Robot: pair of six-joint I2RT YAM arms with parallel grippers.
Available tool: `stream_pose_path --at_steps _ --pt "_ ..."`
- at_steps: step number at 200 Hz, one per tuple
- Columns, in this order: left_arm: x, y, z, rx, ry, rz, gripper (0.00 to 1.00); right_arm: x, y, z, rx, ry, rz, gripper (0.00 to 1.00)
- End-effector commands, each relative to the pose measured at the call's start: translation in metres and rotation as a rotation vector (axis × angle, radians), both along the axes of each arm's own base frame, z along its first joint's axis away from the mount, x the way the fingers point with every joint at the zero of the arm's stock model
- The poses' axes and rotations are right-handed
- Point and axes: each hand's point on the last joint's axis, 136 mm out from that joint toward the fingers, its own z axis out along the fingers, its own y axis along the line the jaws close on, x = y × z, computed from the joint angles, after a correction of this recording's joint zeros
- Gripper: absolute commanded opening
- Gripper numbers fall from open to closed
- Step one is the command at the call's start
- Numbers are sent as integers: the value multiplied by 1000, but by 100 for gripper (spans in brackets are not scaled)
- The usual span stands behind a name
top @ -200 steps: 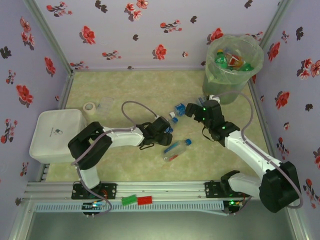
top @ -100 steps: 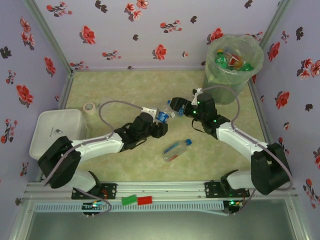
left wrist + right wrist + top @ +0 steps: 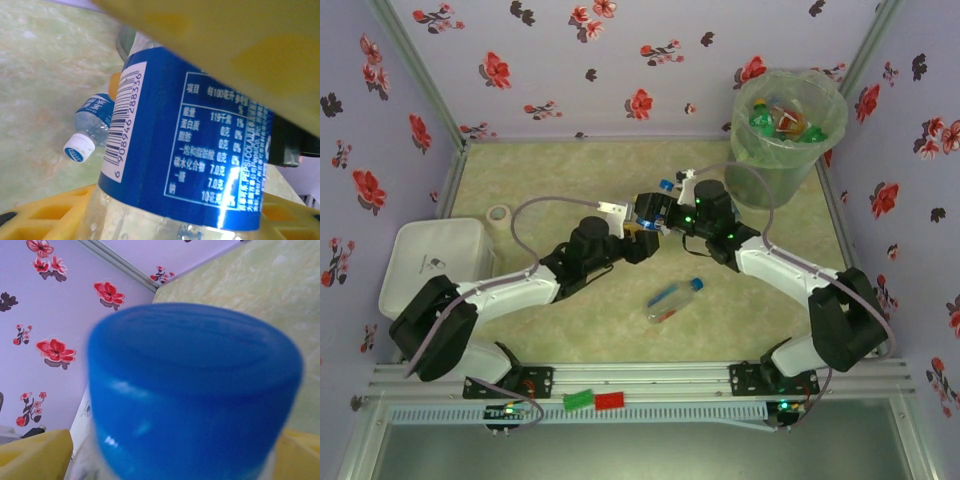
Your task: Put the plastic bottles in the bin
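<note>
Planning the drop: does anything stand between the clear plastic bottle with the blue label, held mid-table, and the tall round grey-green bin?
Yes: the right gripper sits at the cap end of the blue-labelled clear plastic bottle, on its side toward the tall round grey-green bin, while the left gripper grips it. No loose item lies between.

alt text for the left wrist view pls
A clear plastic bottle with a blue label, barcode and printed nutrition text, seen close up, clamped between yellow jaws above and below. Behind it a second, white-capped bottle lies on the pale green table.
</note>
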Motion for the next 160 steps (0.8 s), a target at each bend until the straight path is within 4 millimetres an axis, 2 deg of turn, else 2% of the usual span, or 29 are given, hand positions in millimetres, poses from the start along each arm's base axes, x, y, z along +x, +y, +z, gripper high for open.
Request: stream_pose_path --at_steps 1,30,52,62,87,99,126,160 --pt "-2 -7 14 -72 -34 -34 55 -3 11 16 55 -10 42 90" --pt "-2 -12 18 -87 -33 -56 56 -6 6 17 57 -20 26 69" --pt "-2 -15 16 -87 -23 -64 61 -8 1 17 38 -42 10 56" --pt "-2 -15 15 -88 -19 -64 66 -8 -2 17 25 -51 -2 54" --pt "-2 -16 10 -82 -6 -63 91 -1 -8 12 -22 -63 -34 51" --pt "0 -16 5 -74 0 -60 99 4 -13 7 -67 -63 -55 49" --pt "4 -17 -1 -85 8 -51 100 20 -33 11 -161 -98 -112 47" --pt "9 -7 5 -107 1 -23 100 48 -71 42 -235 -148 -209 46"
